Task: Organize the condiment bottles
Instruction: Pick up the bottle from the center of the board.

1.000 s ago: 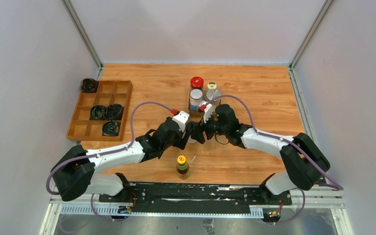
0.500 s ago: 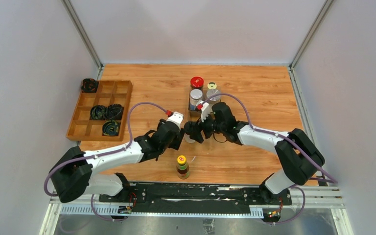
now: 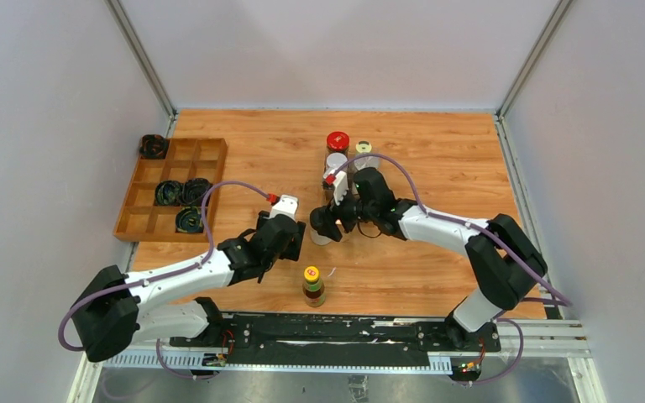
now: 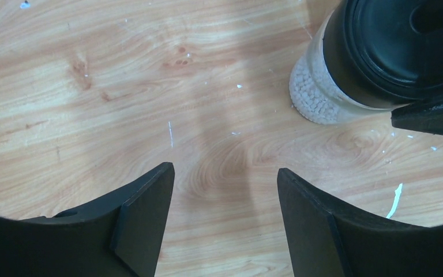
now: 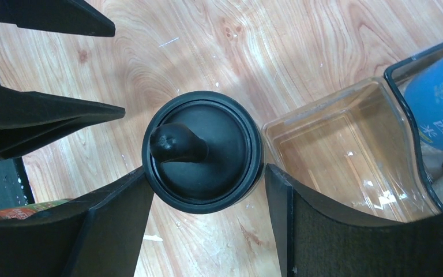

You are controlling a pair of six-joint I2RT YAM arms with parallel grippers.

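Note:
The black-capped jar point(image 5: 203, 151) with white grains stands on the wooden table between the fingers of my right gripper point(image 5: 207, 170). The jaws flank its cap closely, with a thin gap at the right finger. The jar also shows in the left wrist view point(image 4: 346, 81). My left gripper point(image 4: 225, 170) is open and empty, just left of the jar. In the top view, the red-lidded jar point(image 3: 338, 141), silver-lidded jar point(image 3: 336, 160) and yellow-capped shaker point(image 3: 364, 148) stand behind my right gripper point(image 3: 323, 222). The brown sauce bottle point(image 3: 312, 285) stands near the front. My left gripper point(image 3: 294, 238) is beside it.
A clear plastic tray point(image 5: 334, 144) lies right of the black-capped jar, with a blue-labelled jar point(image 5: 438, 109) at its far side. The wooden compartment tray point(image 3: 147, 220) with black coiled bundles point(image 3: 182, 192) sits at the left. Another bundle point(image 3: 153, 146) lies in its back left corner.
My left gripper has drawn back to the left, away from the black-capped jar. My right gripper has moved left over the jar and now straddles its cap.

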